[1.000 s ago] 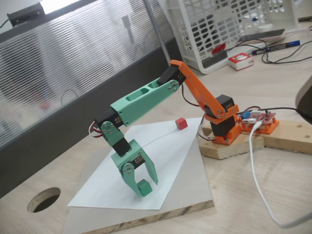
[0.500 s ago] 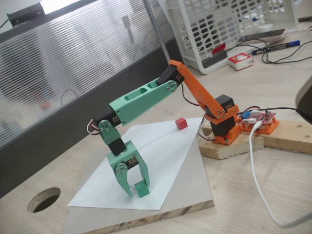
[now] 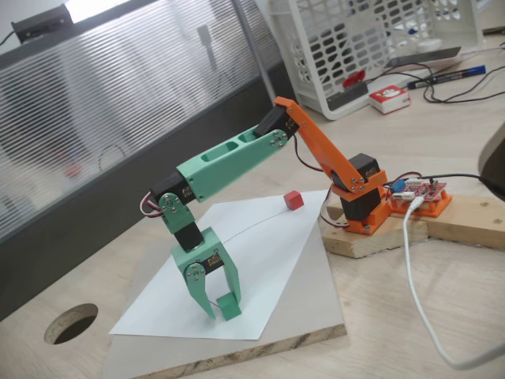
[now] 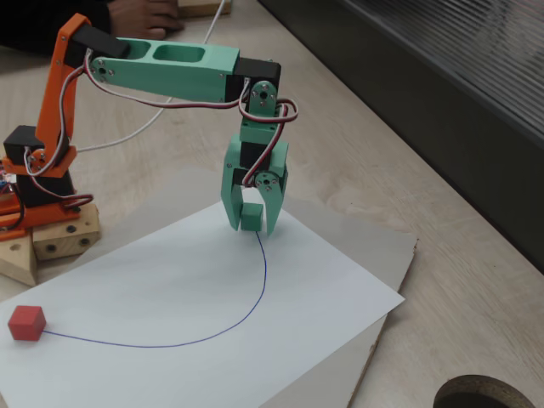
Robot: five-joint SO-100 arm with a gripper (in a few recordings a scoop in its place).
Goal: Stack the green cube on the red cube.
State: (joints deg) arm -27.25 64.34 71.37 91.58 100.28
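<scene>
About to pinch the small, light, hard green cube (image 4: 252, 215) by two flat sides, the tool (image 4: 252, 223) looks nearly closed around it.

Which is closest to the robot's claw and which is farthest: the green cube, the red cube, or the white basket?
Going by the fixed view with the basket in it:
1. The green cube, between the fingers of the gripper, low on the white paper.
2. The red cube, at the paper's far corner, near the orange base.
3. The white basket, at the top right, farthest back.
</scene>
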